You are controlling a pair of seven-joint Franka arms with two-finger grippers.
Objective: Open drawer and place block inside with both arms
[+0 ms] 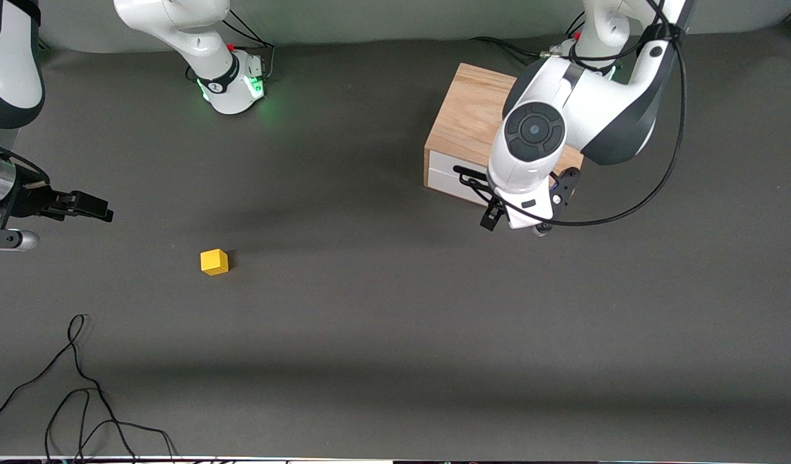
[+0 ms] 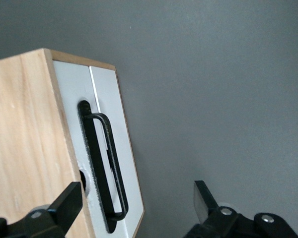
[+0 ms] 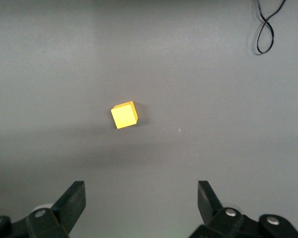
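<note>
Grey matting bare around block (image 1: 214,262); I hold right gripper (image 3: 139,198) wide open, empty, above it. Left gripper (image 2: 139,201), open and empty, fronts closed drawer (image 2: 102,144) to take its handle (image 2: 105,168).

left hand (image 2: 139,203) spread wide before the closed drawer (image 2: 107,148) (black handle (image 2: 105,166) beyond its fingers).
</note>
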